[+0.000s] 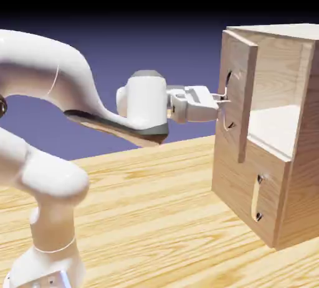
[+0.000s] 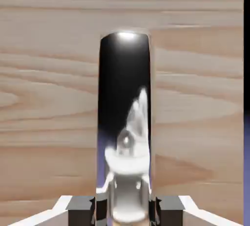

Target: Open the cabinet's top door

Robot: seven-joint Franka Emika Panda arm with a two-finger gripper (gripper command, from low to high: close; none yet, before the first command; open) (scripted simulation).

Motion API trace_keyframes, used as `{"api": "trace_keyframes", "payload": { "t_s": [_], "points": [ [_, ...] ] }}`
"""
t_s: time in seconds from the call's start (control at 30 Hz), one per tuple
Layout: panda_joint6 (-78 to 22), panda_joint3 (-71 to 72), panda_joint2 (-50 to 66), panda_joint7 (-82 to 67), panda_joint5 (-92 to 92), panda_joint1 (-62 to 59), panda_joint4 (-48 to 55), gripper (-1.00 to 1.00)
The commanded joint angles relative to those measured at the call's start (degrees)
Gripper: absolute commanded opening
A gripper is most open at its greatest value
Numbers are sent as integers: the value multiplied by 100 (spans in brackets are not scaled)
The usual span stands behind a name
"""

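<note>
While the white robot arm reaches from the exterior view's left, its white two-finger gripper is at the front of the cabinet. The fingers stand narrow, one on each side of the long, shiny silver vertical handle, and they hold its bar between them. Behind this grip is the upper door, a square panel of brown wood grain. It is already partly open, and its near edge stands apart from the light-brown wooden cabinet, so the pale inside can be seen. Under it, the lower door with the pale handle is closed, and it should be left alone.

The step in hand, I judge, is to swing the upper door wider. The hinge seems to be on the far side, so the pull should not go straight back; it should follow a curve, toward the robot and then toward that far side. The hand should turn together with the panel, slowly, and keep the grip firm. If the wrist does not turn enough, the fingers could twist on the smooth bar or slip from it.
</note>
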Motion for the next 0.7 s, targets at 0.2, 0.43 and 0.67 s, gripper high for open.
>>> {"api": "trace_keyframes", "payload": {
  "t_s": [0.2,0.43,0.67],
  "points": [
    [-1097,1304,-260,-364,1614,-299,-509,-100],
    [-453,2588,-105,-26,2156,-1673,-471,-100],
    [-32,3993,-292,15,3090,-2939,-504,-100]
  ]
}}
